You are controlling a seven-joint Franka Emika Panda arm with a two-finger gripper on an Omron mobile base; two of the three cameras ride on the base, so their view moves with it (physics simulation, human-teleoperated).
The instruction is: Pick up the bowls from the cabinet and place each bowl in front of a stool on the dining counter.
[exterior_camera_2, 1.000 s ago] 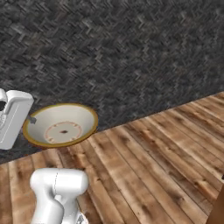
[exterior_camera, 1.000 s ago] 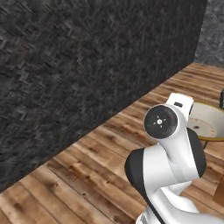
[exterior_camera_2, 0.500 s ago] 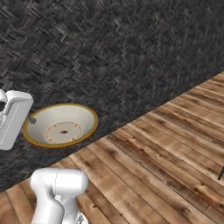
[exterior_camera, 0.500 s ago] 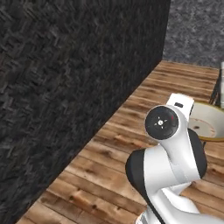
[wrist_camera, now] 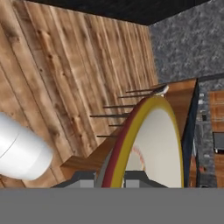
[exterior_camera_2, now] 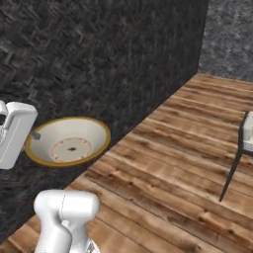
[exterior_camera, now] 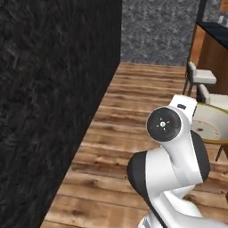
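bowl (exterior_camera_2: pixel 68 142), the shallow cream one with a darker rim, is held by its rim in the closed fingers (wrist_camera: pixel 110 177) and is carried in the air above the wooden floor (exterior_camera_2: pixel 188 163), beside a dark wall (exterior_camera_2: pixel 99 59). two cream stools (exterior_camera: pixel 201 76) are seen ahead beside the dining worktop (exterior_camera: pixel 214 31), whose brown side panel is visible.

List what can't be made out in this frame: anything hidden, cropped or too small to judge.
- Fingertips on the cream bowl: hidden behind its rim in the hand view.
- Cream bowl's far side in the left base view: covered by the arm.
- Stool: cropped by the right edge, right base view.
- Dining counter top: mostly cropped, left base view.
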